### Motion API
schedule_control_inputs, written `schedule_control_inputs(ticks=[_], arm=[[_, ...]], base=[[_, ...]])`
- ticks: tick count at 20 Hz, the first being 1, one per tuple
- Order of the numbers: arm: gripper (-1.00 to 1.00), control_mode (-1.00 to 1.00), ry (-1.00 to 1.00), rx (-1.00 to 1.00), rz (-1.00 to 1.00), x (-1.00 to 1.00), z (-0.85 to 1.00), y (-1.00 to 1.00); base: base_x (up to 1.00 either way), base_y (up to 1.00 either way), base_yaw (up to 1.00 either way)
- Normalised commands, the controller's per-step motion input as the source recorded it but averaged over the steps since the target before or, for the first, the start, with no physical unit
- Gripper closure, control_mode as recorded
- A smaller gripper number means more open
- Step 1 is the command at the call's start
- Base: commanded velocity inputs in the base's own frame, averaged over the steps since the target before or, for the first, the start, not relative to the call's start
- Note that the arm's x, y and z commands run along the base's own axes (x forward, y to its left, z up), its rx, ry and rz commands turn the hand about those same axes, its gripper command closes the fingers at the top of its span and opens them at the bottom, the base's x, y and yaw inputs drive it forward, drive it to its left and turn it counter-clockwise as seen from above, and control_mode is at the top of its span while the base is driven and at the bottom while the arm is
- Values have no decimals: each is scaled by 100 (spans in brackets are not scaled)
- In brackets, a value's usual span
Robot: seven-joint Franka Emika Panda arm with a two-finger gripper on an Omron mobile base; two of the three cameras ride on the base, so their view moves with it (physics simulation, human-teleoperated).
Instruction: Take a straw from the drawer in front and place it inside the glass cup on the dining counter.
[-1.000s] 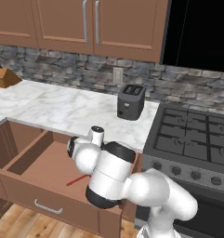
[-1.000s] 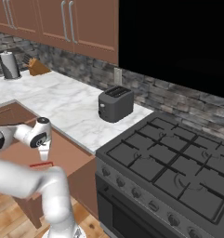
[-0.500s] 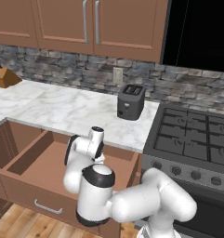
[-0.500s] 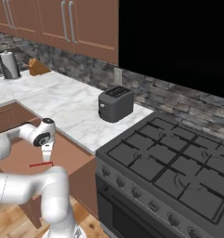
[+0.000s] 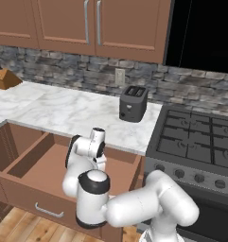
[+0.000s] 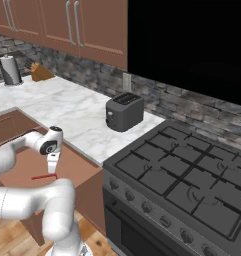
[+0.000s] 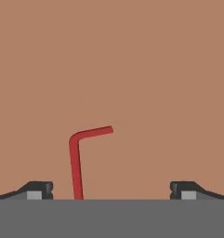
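Lying flat on the brown floor of the pulled-out drawer (image 5: 37, 165): one red straw (image 7: 76, 160), long stem running to the lower centre of the hand view, short bent end pointing right at mid-frame. In the right base view the straw (image 6: 44, 176) shows at lower left, just below the hand.

Tool (image 7: 111, 189): jaws spread wide, one dark tip at lower left, the other at lower right of the hand view, gripping nothing; straw stem between them, nearer the left tip, touching neither.

Drawer front: slim silver handle (image 5: 49, 211), lower left of the left base view.

Marble surface (image 5: 77, 113): black toaster (image 5: 133, 103), centre; knife block (image 5: 5, 79), far left.

Stove (image 6: 192, 185): right.
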Motion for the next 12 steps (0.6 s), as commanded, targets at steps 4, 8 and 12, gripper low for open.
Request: schedule_control_inputs(ticks=[4,8,12], arm=[[-100,-100,1,0,0,-3,-15,5],[-100,-100,0,0,0,-16,-27,16],[-100,-100,0,0,0,-11,-25,14]], base=[[0,0,0],[0,0,0],[0,0,0]])
